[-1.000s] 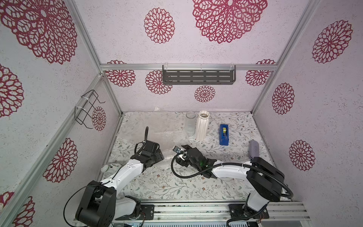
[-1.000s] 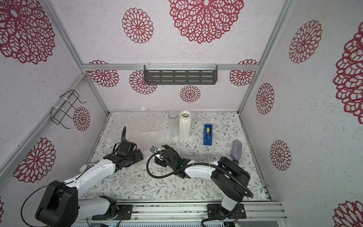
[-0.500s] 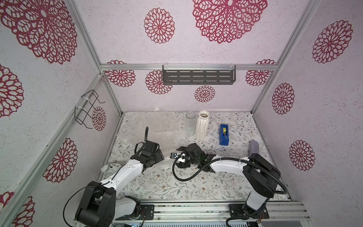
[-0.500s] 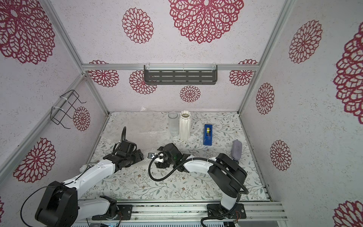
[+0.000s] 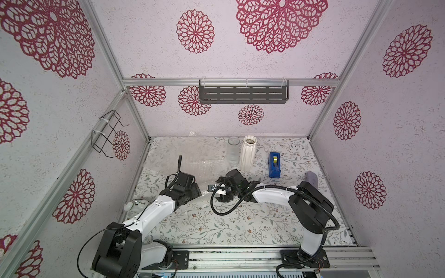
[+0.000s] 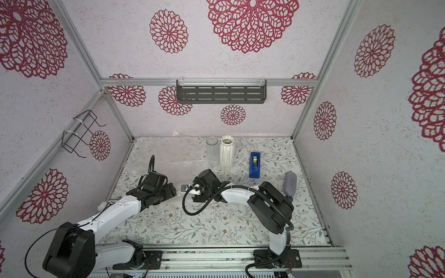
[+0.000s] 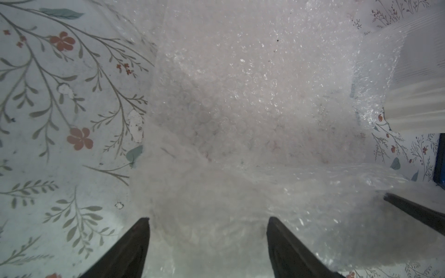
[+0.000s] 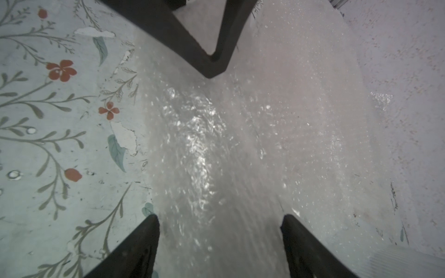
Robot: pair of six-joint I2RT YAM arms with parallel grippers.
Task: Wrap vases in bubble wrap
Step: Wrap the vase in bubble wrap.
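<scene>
Over the bubble wrap [image 7: 240, 84] | left claw [image 7: 207, 218] spread wide | right claw [image 8: 220, 215] spread wide

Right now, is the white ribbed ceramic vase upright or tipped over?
Upright: the white ribbed ceramic vase stands on its base, open mouth facing up.
</scene>
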